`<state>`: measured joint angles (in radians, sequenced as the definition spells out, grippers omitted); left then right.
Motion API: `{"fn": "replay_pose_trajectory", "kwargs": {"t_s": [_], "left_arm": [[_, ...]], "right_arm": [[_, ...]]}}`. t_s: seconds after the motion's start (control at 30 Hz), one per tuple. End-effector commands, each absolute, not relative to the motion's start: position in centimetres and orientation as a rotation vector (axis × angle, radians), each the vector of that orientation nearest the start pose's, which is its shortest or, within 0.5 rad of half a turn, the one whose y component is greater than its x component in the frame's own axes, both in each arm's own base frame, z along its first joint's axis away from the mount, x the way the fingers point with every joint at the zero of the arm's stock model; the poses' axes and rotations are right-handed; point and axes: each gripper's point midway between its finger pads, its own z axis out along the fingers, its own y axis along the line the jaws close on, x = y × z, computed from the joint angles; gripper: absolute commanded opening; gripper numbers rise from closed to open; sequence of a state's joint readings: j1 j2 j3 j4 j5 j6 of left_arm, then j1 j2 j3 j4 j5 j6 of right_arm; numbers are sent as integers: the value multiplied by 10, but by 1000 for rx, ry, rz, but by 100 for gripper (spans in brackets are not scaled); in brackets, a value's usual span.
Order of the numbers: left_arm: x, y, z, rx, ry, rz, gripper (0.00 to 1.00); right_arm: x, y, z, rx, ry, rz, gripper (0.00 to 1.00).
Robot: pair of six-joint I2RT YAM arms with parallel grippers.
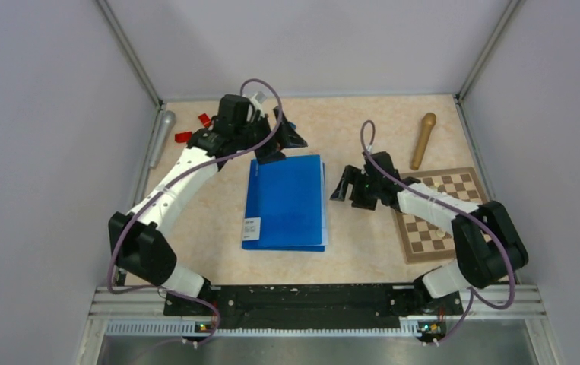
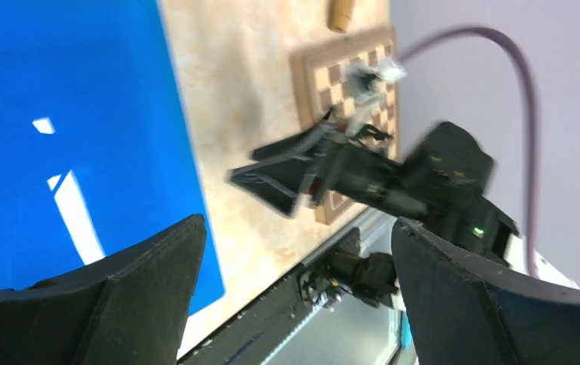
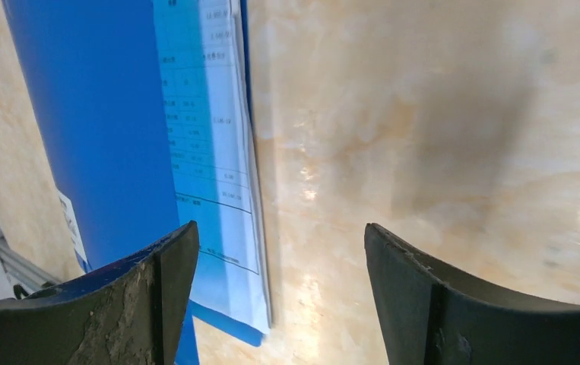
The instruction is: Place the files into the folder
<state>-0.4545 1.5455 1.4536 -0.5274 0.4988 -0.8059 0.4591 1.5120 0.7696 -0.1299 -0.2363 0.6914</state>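
Observation:
The bright-blue folder (image 1: 283,201) lies shut and flat mid-table, its small white label (image 1: 250,226) at the near left corner. The files (image 3: 210,152), white sheets printed with tables, lie inside it, and a strip of them sticks out along the folder's right edge (image 1: 324,205). My left gripper (image 1: 280,144) hovers open over the folder's far edge, holding nothing; its wrist view shows the folder cover (image 2: 66,114) under the left finger. My right gripper (image 1: 341,190) stands open just right of the folder. In its wrist view the jaws (image 3: 279,236) straddle the files' edge and bare table beside it.
A wooden chessboard (image 1: 442,213) lies at the right, under the right arm. A wooden stick (image 1: 423,139) lies at the back right. A silver cylinder (image 1: 161,137) and small red pieces (image 1: 184,137) sit at the back left. Walls close in three sides.

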Motion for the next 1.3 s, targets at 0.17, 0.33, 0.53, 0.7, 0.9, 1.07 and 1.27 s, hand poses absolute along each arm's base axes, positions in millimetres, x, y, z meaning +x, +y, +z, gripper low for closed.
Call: {"fn": "replay_pose_trajectory", "kwargs": {"t_s": [0.17, 0.33, 0.53, 0.7, 0.9, 1.07, 1.27], "left_arm": [[345, -128, 179, -569, 2408, -821, 95], [314, -125, 110, -608, 2643, -761, 86], [291, -128, 60, -613, 2761, -702, 78], [285, -134, 38, -519, 2857, -513, 77], [289, -147, 38, -378, 2894, -318, 77], [299, -155, 62, -366, 2827, -363, 77], [309, -150, 120, -347, 2671, -379, 81]], "right_arm": [[299, 196, 96, 157, 2445, 763, 74], [297, 236, 92, 41, 2477, 819, 64], [301, 251, 70, 57, 2527, 853, 57], [307, 248, 68, 119, 2522, 823, 57], [311, 223, 77, 146, 2528, 632, 72], [317, 193, 105, 153, 2489, 443, 84], [326, 149, 145, 163, 2389, 177, 94]]}}
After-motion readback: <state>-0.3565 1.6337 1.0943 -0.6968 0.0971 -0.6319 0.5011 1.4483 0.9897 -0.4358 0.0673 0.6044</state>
